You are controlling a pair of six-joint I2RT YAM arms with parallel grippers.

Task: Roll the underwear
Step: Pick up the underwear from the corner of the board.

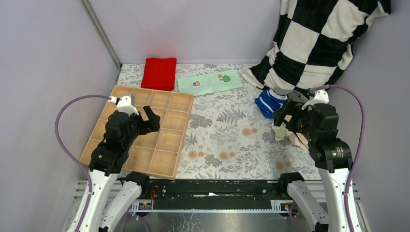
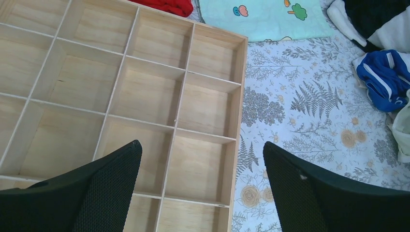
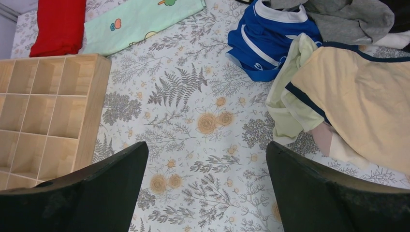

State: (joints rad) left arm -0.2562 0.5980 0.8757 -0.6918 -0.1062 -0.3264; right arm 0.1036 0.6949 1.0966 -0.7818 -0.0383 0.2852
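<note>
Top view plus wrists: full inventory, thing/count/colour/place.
wooden tray: 1, light wood, left side, visible compartments empty
red cloth: 1, red, folded, far edge
mint cloth: 1, mint with cartoon prints, right of red cloth
checkered cloth: 1, black-white, far right corner
blue brief: 1, blue with white stripes, right side
grey garment: 1, grey, beside blue brief
pale green brief: 1, pale green, touching tan brief
tan brief: 1, tan with dark trim, right side
tablecloth: 1, floral
left gripper: black, open, above tray
right gripper: black, open, by briefs

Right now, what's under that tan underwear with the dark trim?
A pale green brief and a pinkish piece poke out beneath the tan underwear; anything else underneath is covered.
</note>
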